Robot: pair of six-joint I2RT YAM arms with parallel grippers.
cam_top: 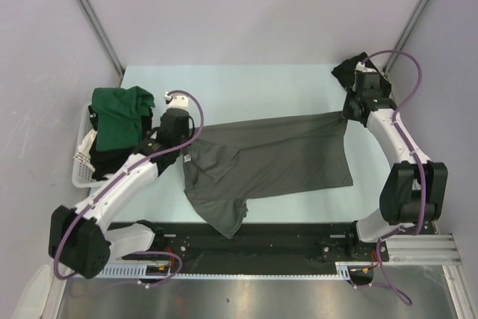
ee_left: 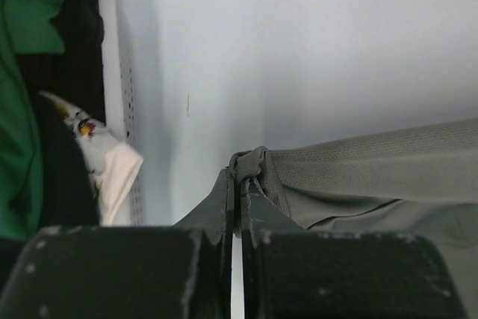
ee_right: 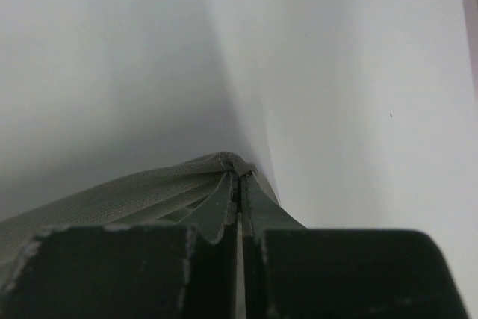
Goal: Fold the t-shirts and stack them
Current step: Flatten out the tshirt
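Observation:
The dark charcoal grey t-shirt lies stretched across the middle of the table, one sleeve hanging toward the near edge. My left gripper is shut on its bunched left edge; in the left wrist view the jaws pinch a fold of the grey cloth. My right gripper is shut on the shirt's far right corner, seen up close with the hem running off left. The dark green t-shirt lies heaped on the black t-shirt in the basket.
A white slatted basket stands at the table's left edge, close to my left arm; its wall and a white printed piece of cloth show in the left wrist view. A black shape sits by the far right corner.

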